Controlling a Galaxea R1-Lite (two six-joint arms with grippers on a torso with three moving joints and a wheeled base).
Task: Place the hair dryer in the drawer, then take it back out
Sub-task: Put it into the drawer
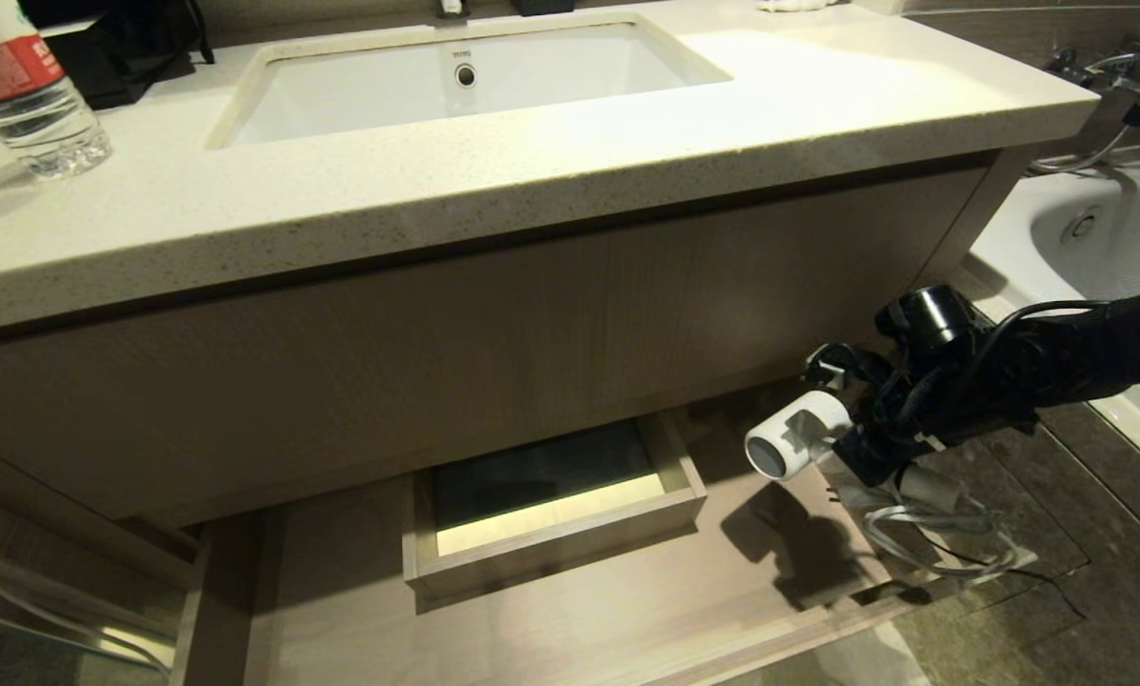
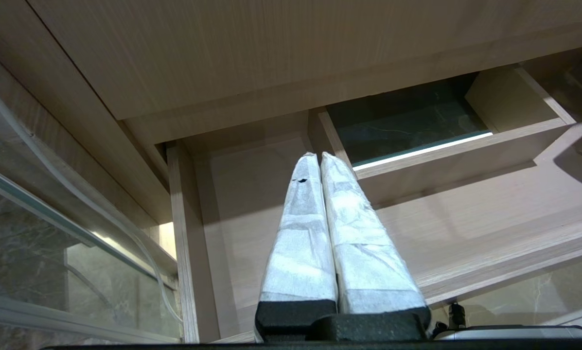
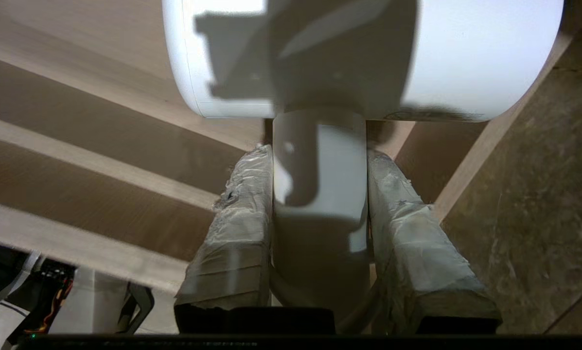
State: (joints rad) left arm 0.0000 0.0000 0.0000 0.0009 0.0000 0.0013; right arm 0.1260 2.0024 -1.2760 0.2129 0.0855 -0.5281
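Speckled vanity counter (image 1: 550,162), dark floor (image 1: 1055,572)

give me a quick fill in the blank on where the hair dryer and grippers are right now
1. The right gripper is clamped on the hair dryer by its ____.
2. The drawer under the counter stands ____.
3. The left gripper has its fingers pressed ____.
4. On the counter, at the robot's left, stands a water ____.

Missing words: handle; open; together; bottle
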